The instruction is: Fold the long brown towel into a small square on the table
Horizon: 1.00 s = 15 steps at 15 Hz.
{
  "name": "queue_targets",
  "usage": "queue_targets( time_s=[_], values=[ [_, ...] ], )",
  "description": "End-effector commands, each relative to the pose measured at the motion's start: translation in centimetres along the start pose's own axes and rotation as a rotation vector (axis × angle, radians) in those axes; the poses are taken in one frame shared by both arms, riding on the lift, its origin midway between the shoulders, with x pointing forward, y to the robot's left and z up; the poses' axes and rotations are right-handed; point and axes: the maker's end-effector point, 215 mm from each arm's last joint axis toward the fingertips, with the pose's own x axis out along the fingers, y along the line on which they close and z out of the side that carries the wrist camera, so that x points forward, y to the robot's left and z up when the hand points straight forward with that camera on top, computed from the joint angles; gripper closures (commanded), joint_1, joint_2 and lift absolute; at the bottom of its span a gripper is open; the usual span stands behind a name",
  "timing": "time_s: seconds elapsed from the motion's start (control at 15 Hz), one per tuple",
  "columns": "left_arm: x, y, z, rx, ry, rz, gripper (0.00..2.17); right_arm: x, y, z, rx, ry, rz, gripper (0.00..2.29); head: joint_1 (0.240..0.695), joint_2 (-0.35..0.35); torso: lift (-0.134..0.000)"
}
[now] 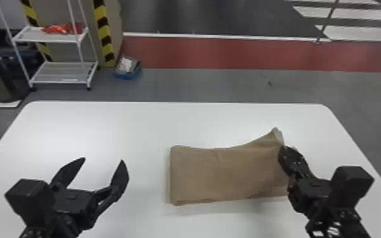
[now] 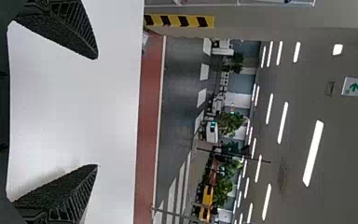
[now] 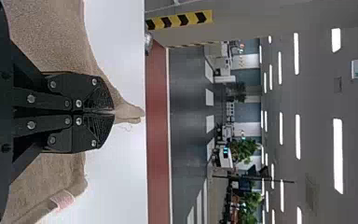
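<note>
Long brown towel [image 1: 224,174] of soft, plain cloth: in the head view, lies toward the right side of a white, round-cornered table [image 1: 104,126], layered into a flat rectangle, with the far right corner [image 1: 275,134] lifted to a peak. At that corner, pinched onto cloth, the black two-fingered right gripper [image 1: 283,149]. Well to the left, apart from the towel, the matching black left gripper [image 1: 103,160], with fingers spread and holding nothing. In the left wrist view, again parted wide over white tabletop. In the right wrist view, closed together on a fold, with a tip of cloth [image 3: 129,113] poking out between the fingers and a small pink tag [image 3: 63,199] near the edge. Looks like a straightening tug before the crosswise fold, from rectangle to square. Calls next, probably, for carrying the right end leftward over the rest, without dragging the lower layers or leaving the near right corner behind, then lining up edges.
</note>
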Motion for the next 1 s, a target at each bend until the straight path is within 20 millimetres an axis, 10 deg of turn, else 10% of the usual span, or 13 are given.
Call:
queue_targets(
  time_s=[0.0, 0.27, 0.53, 0.73, 0.93],
  values=[
    [-0.1, 0.0, 0.0, -0.004, -0.003, -0.002, 0.04, -0.1, -2.0, -2.0, 0.014, 0.041, -0.034, 1.51, 0.695, -0.094, -0.111],
    [0.2, -0.5, 0.1, -0.003, -0.003, -0.009, 0.04, 2.3, -2.1, -5.5, 0.034, 0.105, -0.021, 1.51, 0.695, -0.133, -0.111],
    [0.3, -0.5, 0.0, -0.002, -0.003, -0.011, 0.04, 1.7, -6.2, -0.2, 0.101, 0.033, -0.047, 1.51, 0.695, -0.141, -0.111],
    [0.5, -0.5, -0.2, -0.005, 0.001, -0.012, 0.04, 2.6, -9.0, -1.4, 0.100, 0.076, -0.083, 1.49, 0.695, -0.190, -0.111],
    [0.5, -0.8, -0.6, -0.007, 0.007, -0.020, 0.04, 2.6, -8.0, -5.4, 0.130, 0.180, -0.025, 0.00, 0.695, -0.209, -0.111]
  ],
)
